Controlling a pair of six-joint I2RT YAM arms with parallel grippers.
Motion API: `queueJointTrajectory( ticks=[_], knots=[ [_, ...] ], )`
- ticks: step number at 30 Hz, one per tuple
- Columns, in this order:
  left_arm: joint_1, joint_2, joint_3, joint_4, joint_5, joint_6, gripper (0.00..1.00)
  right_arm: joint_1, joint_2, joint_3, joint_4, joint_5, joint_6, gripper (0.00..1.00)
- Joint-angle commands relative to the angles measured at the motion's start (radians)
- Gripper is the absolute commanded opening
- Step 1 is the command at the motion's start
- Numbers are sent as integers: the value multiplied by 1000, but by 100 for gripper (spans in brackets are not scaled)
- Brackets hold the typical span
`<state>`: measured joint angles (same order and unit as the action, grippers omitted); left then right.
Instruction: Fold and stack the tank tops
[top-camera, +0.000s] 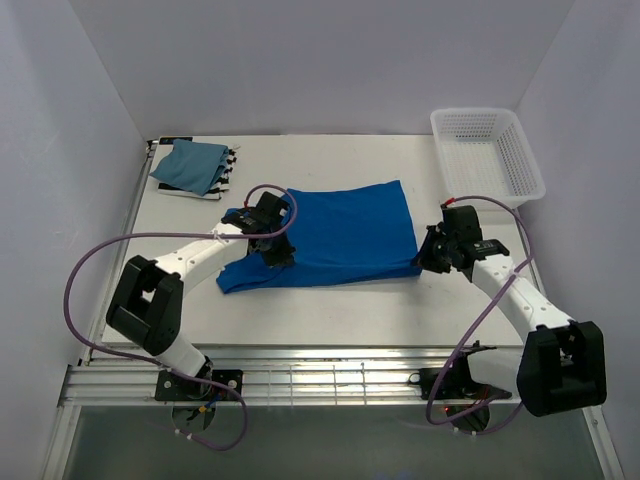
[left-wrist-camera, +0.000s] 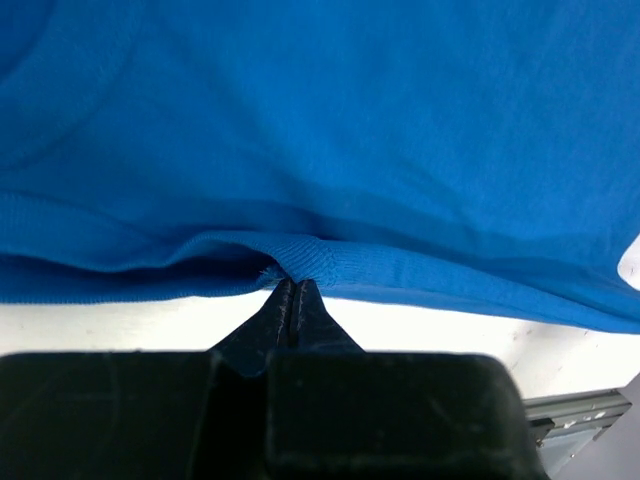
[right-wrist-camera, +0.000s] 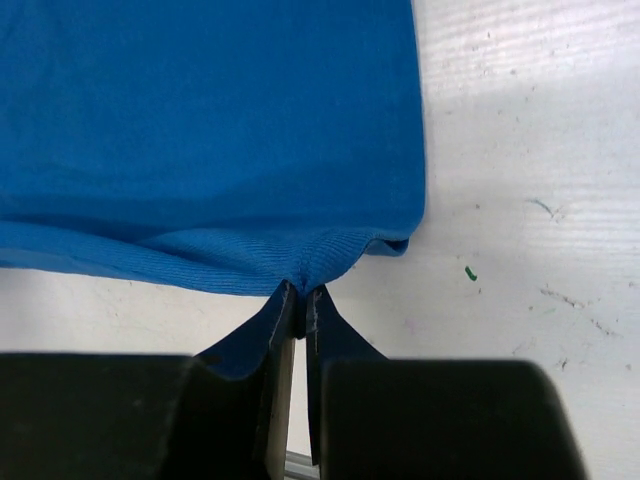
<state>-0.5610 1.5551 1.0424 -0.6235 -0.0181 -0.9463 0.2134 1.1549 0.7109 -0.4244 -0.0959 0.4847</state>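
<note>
Royal-blue tank top (top-camera: 340, 235) lies mid-frame, long axis left to right; left gripper (left-wrist-camera: 296, 288) and right gripper (right-wrist-camera: 302, 292) each pinch its hem (one toward either end), cloth spreading upward beyond them.

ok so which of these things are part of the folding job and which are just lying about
Part of the job: royal blue tank top, pinched by the left fingers and right fingers; teal tank top, folded on the striped tank top, far left.
Lying about: white basket, far right.
</note>
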Motion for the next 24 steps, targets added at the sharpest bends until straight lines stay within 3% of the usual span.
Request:
queueJointTrajectory(
  ticks=[1,11,19,20,21,22,23,24],
  knots=[
    [32,26,73,-18,-9,53,0,-6,60,90,-2,25,-32,8],
    [104,154,191,-19,15,122,0,-20,273,265,4,41,-81,8],
    [127,249,268,-21,17,162,0,-37,449,392,13,7,-109,15],
    [134,284,287,-24,17,162,3,-40,482,409,13,5,-109,16],
    [150,302,300,-31,53,162,14,-40,496,439,13,4,-106,25],
    [157,322,320,-51,78,161,27,-42,509,453,12,-2,-106,30],
    [164,351,347,-59,81,162,50,-42,532,470,13,-1,-107,37],
    [167,359,358,-62,75,158,61,-42,540,498,12,-5,-112,57]
  ],
)
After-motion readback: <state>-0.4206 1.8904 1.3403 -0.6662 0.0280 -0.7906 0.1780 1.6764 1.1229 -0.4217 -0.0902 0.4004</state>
